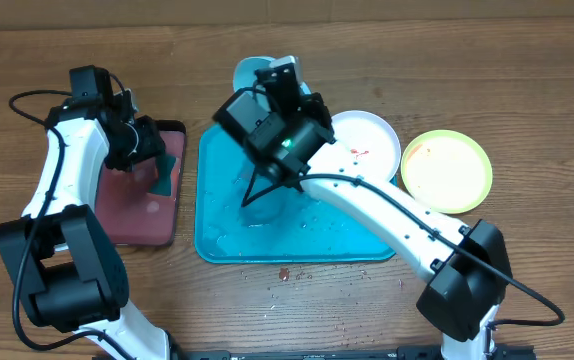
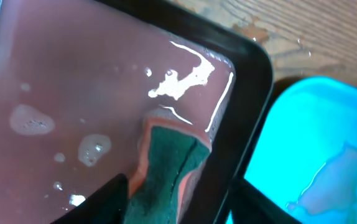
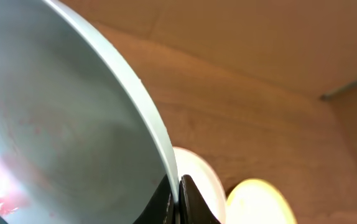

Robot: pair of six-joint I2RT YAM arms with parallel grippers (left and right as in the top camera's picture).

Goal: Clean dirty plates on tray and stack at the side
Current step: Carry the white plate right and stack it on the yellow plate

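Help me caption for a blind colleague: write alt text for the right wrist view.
The right gripper pinches the rim of a tilted light blue plate with red smears. Beyond, a white plate shows, and a yellow-green plate lies on the wooden table.

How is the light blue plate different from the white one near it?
The light blue round plastic plate is tilted steeply, its rim pinched in the right gripper; the white round plastic plate lies flat, unheld. The blue one is raised over the turquoise plastic tray; the white one rests low. Both are round with red smears.
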